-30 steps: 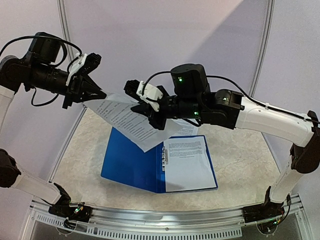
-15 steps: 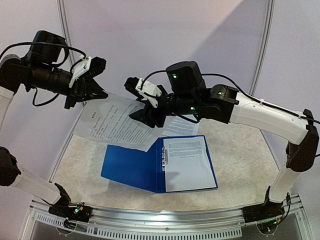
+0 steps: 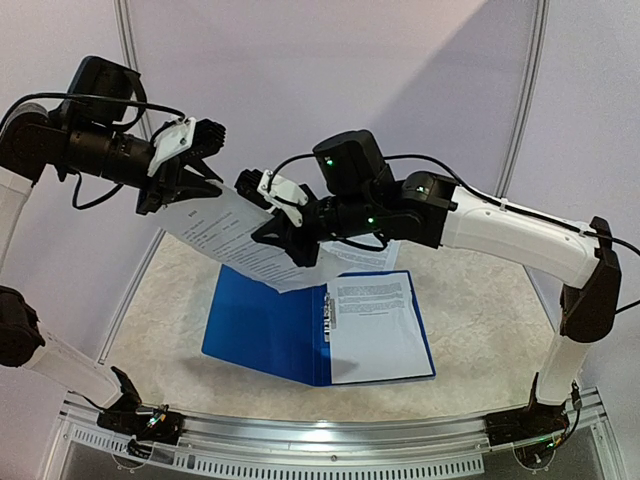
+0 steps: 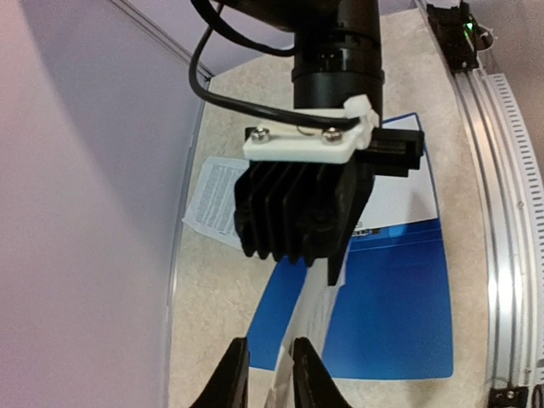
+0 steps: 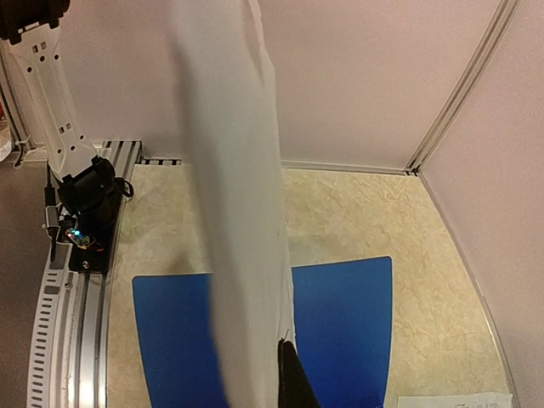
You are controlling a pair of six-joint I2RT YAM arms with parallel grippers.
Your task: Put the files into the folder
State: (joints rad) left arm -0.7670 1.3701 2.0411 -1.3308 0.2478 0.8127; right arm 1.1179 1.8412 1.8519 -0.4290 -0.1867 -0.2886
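**Top view, centre.** The held sheet (image 3: 235,232), white with dense black print, hangs in the air above the table (image 3: 480,320). It is tilted, highest at its upper-left end and dipping at lower right over the folder (image 3: 262,328).

**Left pincer.** My left pincer (image 3: 210,180), in the upper left of the frame, is opening at the sheet's high end. In the left wrist view the sheet runs edge-on between my two fingers (image 4: 231,374), which stand a little apart with the paper between them.

**Right pincer.** My right pincer (image 3: 285,245), just left of centre, is clamped on the sheet's right-hand edge. In the right wrist view the paper fills the middle as a pale blurred band. Only one dark finger (image 5: 293,382) shows beside it, at the bottom edge.

**Folder.** It lies open and flat below centre, with the blue inner cover to the left and the clip (image 3: 327,312) along the spine. The filed sheet (image 3: 378,335) lies on its right half. The loose sheet (image 3: 372,258) lies on the table just above the folder in the frame, partly hidden by my right arm.
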